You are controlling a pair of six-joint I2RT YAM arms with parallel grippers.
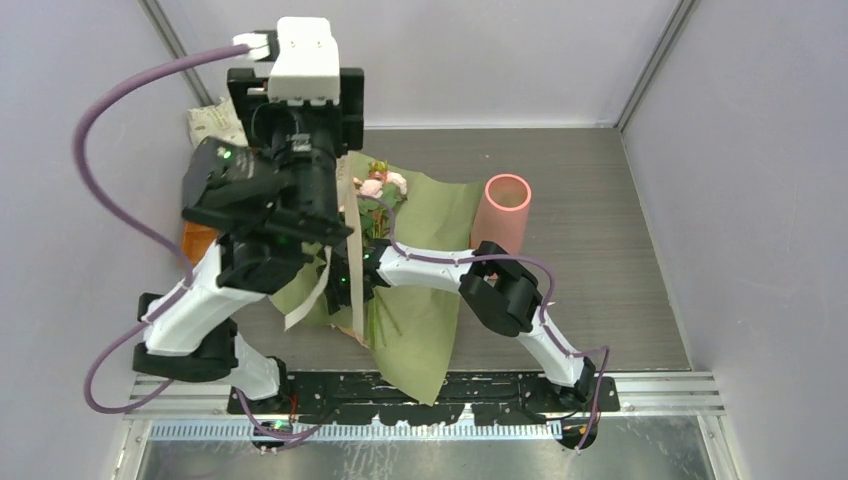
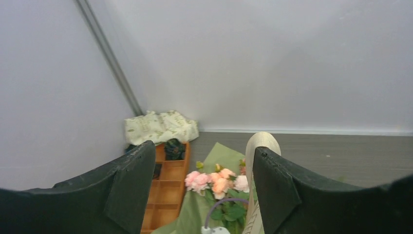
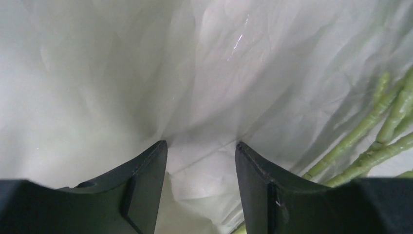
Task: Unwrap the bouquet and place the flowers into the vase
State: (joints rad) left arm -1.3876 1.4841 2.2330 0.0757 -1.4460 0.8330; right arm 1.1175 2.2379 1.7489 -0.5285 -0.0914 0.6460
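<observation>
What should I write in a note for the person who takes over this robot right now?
Left gripper: raised high, open, the beige ribbon hangs against one finger.
Right gripper: low, jaws apart, pressed into the paper beside the stems; grip on it unclear.
The flowers lie on the opened green paper; the vase stands upright to its right, no flowers inside.
Done: ribbon lifted, paper spread open.
Left: lift the flowers off the paper, put them into the vase.

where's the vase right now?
Top view: the vase stands right of centre, beside the right edge of the spread olive-green paper, just behind the right arm. Neither wrist view shows it.
</observation>
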